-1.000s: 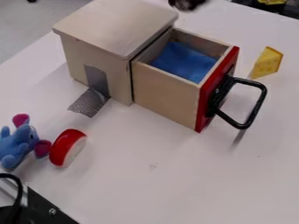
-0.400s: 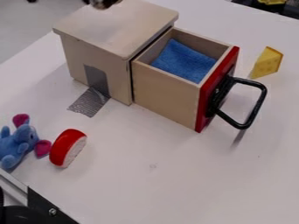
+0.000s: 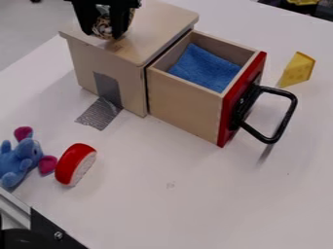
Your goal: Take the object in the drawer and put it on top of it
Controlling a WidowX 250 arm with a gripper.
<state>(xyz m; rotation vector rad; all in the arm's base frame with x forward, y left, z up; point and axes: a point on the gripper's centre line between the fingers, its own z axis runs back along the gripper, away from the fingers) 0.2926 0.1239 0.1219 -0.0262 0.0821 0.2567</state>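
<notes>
With my pincer (image 3: 102,35), I'm clasping a small patterned object (image 3: 102,28) over the wooden box (image 3: 86,65), whose flat top (image 3: 155,26) is lying directly beneath.

White table (image 3: 162,209), 1 drawer box (image 3: 185,107), plush (image 3: 26,156), red toy (image 3: 70,161), cheese (image 3: 298,71)

The black gripper (image 3: 104,33) holds a small patterned object (image 3: 102,26) between its fingers, at the top of the wooden box (image 3: 133,90). The open drawer (image 3: 185,107) — red-fronted, black-handled — contains a blue cloth (image 3: 205,68). Right: yellow wedge (image 3: 299,70). Left: blue plush toy (image 3: 23,158), beside a red-and-white piece (image 3: 73,163).
</notes>
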